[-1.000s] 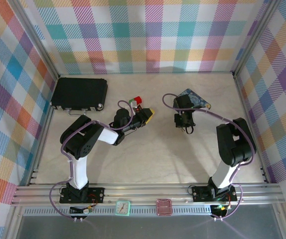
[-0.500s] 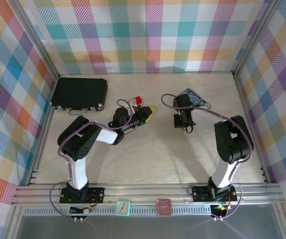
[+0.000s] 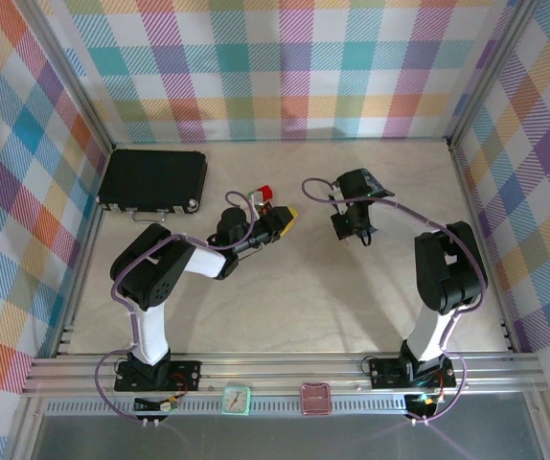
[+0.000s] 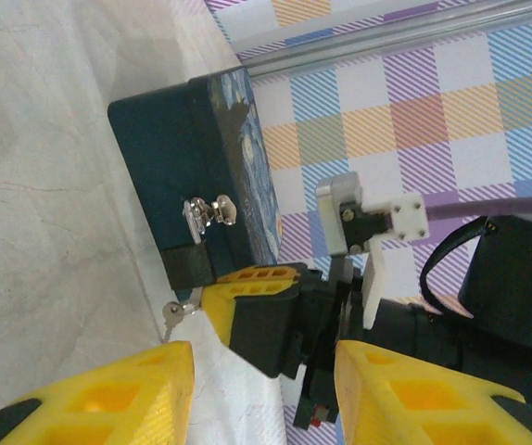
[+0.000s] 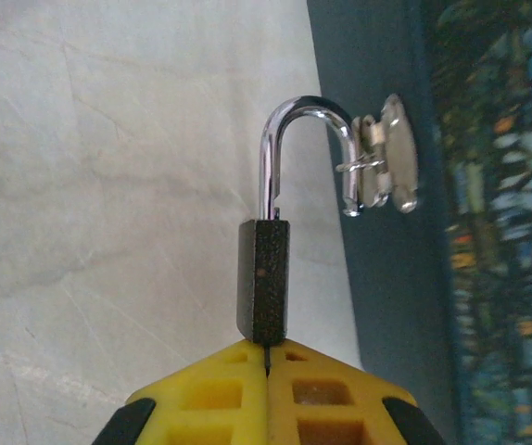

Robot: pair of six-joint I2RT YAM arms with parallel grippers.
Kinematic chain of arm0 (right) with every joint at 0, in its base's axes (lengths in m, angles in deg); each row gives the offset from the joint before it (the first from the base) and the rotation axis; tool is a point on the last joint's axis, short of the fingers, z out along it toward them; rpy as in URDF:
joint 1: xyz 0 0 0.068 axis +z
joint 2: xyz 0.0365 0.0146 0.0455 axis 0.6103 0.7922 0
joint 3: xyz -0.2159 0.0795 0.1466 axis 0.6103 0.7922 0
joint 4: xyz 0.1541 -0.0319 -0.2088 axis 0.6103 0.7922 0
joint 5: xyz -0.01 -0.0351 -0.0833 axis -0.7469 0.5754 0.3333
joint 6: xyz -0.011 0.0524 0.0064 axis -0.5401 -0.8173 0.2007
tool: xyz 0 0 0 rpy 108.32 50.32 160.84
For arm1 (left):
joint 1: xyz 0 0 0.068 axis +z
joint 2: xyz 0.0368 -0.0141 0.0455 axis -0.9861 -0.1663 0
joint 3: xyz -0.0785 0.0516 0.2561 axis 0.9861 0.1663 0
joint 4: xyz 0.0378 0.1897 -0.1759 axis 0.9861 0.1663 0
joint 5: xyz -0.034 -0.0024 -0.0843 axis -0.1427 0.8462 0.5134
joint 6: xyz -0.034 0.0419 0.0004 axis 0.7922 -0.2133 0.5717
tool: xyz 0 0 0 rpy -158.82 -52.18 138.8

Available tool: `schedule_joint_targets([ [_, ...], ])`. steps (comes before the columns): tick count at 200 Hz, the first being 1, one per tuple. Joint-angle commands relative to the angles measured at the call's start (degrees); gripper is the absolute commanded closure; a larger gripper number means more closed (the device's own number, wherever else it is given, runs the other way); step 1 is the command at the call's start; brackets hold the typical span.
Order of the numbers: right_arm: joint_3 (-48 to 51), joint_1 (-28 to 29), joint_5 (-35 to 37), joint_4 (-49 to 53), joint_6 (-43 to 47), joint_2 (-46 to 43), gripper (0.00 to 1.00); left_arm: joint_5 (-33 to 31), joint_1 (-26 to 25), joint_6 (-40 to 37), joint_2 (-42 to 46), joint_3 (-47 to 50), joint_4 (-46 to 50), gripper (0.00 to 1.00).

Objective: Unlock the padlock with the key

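Note:
In the right wrist view the padlock [image 5: 264, 278] stands on end right at my right gripper [image 5: 266, 350]. The yellow fingers are shut on a thin dark piece at the padlock's base, apparently the key; its head is hidden between the pads. The silvery shackle [image 5: 305, 120] arches up, and its free end hangs through the latch [image 5: 386, 158] of the blue painted tin [image 5: 488, 213]. In the left wrist view a small silvery key [image 4: 170, 315] dangles beside the right fingertip [image 4: 247, 278]. My left gripper [image 4: 266, 399] is open and holds nothing, facing the right one [image 3: 352, 228] from the left [image 3: 281, 220].
A black case [image 3: 153, 177] lies at the back left. A small red block [image 3: 265, 191] sits just behind the left gripper. The blue tin [image 3: 378, 186] is partly under the right arm. Checked walls enclose the table; a small clock [image 3: 236, 398] sits on the near rail.
The right gripper has closed fully and shifted slightly toward the back, turning by the tin. The left arm has barely moved.

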Motion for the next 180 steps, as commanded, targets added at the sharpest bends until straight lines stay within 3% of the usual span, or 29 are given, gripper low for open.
schedule_joint_targets([
  [1, -3.3, -0.5, -2.0, -1.3, 3.2, 2.3, 1.00, 1.0, -0.1, -1.1, 1.6, 0.5, -1.1, 0.56],
  [65, -11.2, -0.6, -6.8, -1.2, 0.3, 8.2, 1.00, 1.7, -0.4, -0.3, 1.3, -0.7, -1.0, 0.57],
  [123, -9.9, -0.1, -13.3, -2.5, -4.2, 5.0, 1.00, 1.6, 2.1, -2.0, 4.5, 1.2, 1.6, 0.57],
  [144, -4.6, 1.0, -16.0, -2.6, -7.9, 0.0, 1.00, 2.1, 4.6, -6.2, 7.6, 1.1, 7.4, 0.57],
  [180, 5.4, 5.3, -17.4, -2.9, -14.0, -7.0, 1.00, 0.0, 7.8, -17.3, 15.4, -0.5, 27.0, 0.57],
])
